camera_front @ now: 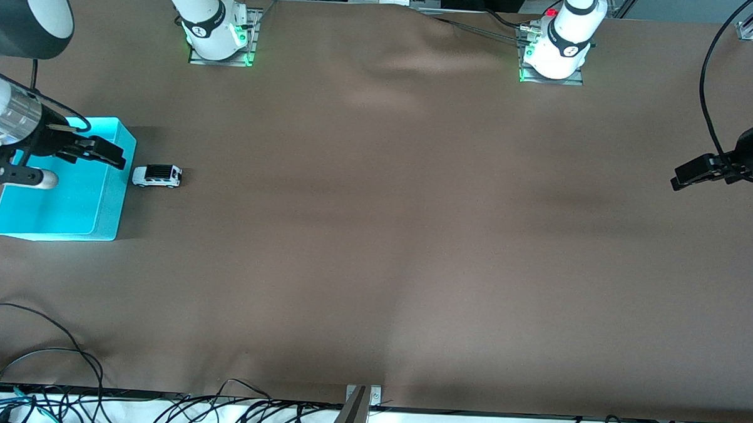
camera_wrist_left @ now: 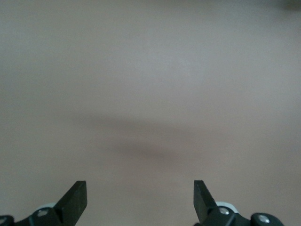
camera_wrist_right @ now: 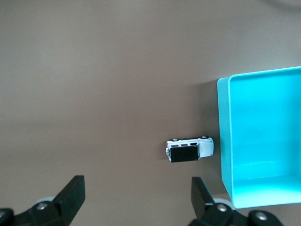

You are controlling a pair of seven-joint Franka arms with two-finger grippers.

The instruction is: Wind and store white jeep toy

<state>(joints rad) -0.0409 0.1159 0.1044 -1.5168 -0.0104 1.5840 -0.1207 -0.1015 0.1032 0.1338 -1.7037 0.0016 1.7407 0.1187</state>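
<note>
Bin (camera_front: pixel 69 219) holds nothing; white jeep toy (camera_front: pixel 157 176) beside it.

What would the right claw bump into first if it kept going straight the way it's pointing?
Probably just the brown table. The open right claw points down at bare cloth; the toy car and blue bin sit slightly off its line.

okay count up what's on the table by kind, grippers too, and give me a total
Small white toy jeep with black roof: 1
Cyan plastic bin: 1
Open two-finger grippers: 2, right gripper over the bin, left gripper waiting
Total: 4
</note>
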